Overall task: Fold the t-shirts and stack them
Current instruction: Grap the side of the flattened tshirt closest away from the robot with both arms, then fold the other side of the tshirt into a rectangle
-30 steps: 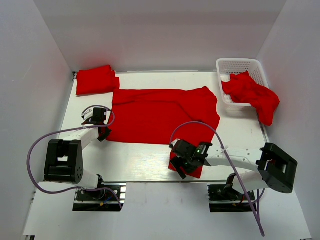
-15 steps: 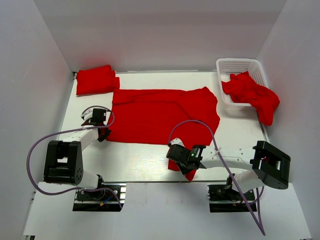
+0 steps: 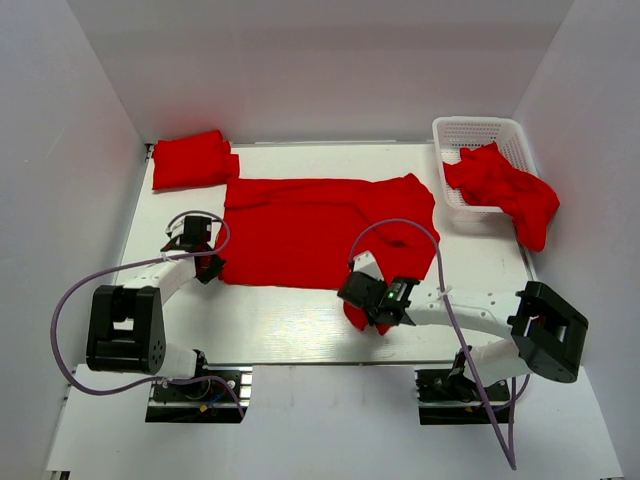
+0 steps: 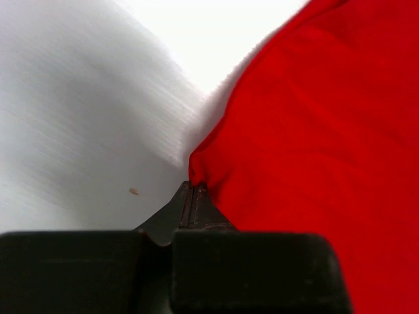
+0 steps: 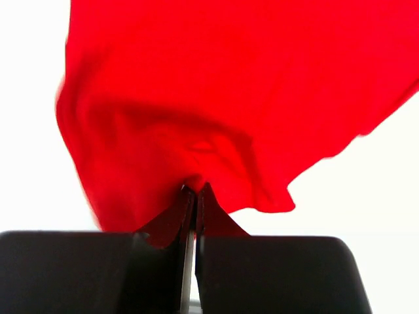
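Note:
A red t-shirt (image 3: 320, 225) lies spread across the middle of the table. My left gripper (image 3: 207, 262) is shut on its near left corner (image 4: 200, 171), the cloth pinched at the fingertips. My right gripper (image 3: 372, 300) is shut on the shirt's near right part (image 5: 196, 131), lifted off the table with cloth hanging from the tips. A folded red t-shirt (image 3: 193, 159) rests at the far left corner. More crumpled red shirts (image 3: 505, 190) spill out of the basket at the far right.
A white plastic basket (image 3: 478, 132) stands at the far right corner, red cloth draped over its near rim. White walls close in the table on the left, back and right. Purple cables loop from both arms.
My right gripper closed on the shirt's near right part, then moved up and away from the front edge with it. The left gripper stayed shut in place.

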`<move>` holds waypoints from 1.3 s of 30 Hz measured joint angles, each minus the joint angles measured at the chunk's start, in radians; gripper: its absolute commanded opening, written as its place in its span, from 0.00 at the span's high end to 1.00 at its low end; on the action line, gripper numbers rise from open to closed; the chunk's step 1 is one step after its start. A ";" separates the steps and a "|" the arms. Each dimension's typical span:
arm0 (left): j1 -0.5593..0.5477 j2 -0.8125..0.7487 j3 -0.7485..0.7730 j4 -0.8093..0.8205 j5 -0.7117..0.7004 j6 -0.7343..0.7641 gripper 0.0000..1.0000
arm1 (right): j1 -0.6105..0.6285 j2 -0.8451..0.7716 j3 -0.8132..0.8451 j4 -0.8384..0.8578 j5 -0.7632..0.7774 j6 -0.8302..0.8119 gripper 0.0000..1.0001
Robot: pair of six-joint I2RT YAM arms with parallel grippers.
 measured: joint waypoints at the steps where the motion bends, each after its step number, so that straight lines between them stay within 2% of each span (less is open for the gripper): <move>1: 0.000 0.000 0.008 -0.004 0.007 0.000 1.00 | -0.017 0.000 0.009 0.011 0.011 -0.002 1.00; 15: 0.000 0.130 0.241 -0.042 0.053 -0.005 1.00 | -0.265 0.021 0.143 0.195 0.004 -0.165 1.00; 26: 0.000 0.171 0.340 -0.071 0.045 -0.036 1.00 | -0.444 0.113 0.287 0.200 -0.010 -0.255 1.00; 39: 0.006 0.246 0.446 -0.068 0.028 -0.048 1.00 | -0.585 0.231 0.464 0.199 -0.042 -0.356 1.00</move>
